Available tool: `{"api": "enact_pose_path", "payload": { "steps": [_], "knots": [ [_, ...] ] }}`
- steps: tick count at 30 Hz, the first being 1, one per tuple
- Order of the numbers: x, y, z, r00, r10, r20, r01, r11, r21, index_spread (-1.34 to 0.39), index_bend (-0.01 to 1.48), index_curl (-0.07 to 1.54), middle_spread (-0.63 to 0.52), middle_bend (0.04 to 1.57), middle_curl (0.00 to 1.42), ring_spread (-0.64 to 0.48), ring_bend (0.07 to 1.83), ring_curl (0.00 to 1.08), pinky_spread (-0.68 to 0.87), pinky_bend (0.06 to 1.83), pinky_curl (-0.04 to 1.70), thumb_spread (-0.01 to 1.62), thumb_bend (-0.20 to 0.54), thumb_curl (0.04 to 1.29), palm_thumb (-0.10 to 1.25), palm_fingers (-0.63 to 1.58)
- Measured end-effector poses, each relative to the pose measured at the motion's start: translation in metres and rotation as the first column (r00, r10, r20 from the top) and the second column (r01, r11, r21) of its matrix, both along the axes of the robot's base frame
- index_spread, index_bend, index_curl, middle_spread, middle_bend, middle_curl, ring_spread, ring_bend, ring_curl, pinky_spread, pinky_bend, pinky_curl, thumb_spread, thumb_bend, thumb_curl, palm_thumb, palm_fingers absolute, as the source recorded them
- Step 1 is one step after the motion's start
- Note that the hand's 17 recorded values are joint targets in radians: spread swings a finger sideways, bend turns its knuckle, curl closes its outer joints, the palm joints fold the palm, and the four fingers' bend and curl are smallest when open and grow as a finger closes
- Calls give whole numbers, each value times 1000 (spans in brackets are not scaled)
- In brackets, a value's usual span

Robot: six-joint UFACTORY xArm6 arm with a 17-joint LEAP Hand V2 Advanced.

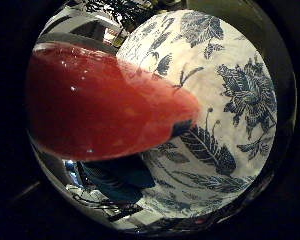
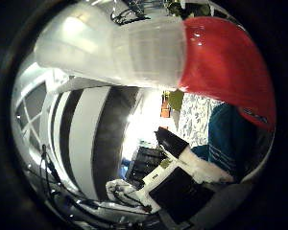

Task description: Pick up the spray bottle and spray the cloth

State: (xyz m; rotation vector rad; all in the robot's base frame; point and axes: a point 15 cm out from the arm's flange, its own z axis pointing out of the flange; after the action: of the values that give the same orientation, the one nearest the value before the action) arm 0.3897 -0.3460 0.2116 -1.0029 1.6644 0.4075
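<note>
Bottle (image 2: 149,52) body cut off beside fingers (image 2: 182,167).

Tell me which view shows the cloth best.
The little finger side palm view: the white cloth with blue flowers fills much of it, beyond the red head of the spray bottle. The thumb side view shows only a narrow strip of the cloth past the bottle.

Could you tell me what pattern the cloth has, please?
The cloth is white with a dark blue floral and leaf print, seen best in the little finger side palm view.
</note>
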Motion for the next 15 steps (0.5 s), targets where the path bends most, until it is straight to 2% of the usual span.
{"api": "enact_pose_path", "payload": {
  "steps": [3, 6, 7, 10, 13, 15],
  "knots": [
    [5, 6, -1, 1000, 12, -4, -12, 1000, 4, -110, 161, 279, 72, 386, 374, 112, 523, 311, 278, 347, 291, 946, -25, 326, 664, 388],
    [9, 7, -3, 1000, 13, -12, -13, 1000, -1, -161, 184, 293, -3, 496, 420, -5, 668, 354, 130, 373, 282, 941, -26, 328, 673, 613],
    [11, 8, -3, 1000, 14, -13, -14, 1000, -3, -190, 194, 307, -35, 539, 443, -54, 755, 389, 56, 437, 297, 939, -24, 329, 679, 771],
    [13, 12, -4, 1000, 22, -22, -22, 1000, 2, -267, 210, 353, -111, 637, 507, -160, 904, 458, -163, 615, 351, 933, -23, 336, 705, 1057],
    [14, 16, -7, 999, 34, -38, -34, 999, 6, -328, 368, 464, -146, 799, 593, -202, 970, 518, -317, 781, 438, 923, -23, 340, 724, 1235],
    [15, 20, -8, 998, 47, -45, -46, 999, 5, -342, 504, 547, -151, 916, 638, -217, 1027, 547, -351, 893, 497, 915, -24, 344, 736, 1270]
  ]
}}
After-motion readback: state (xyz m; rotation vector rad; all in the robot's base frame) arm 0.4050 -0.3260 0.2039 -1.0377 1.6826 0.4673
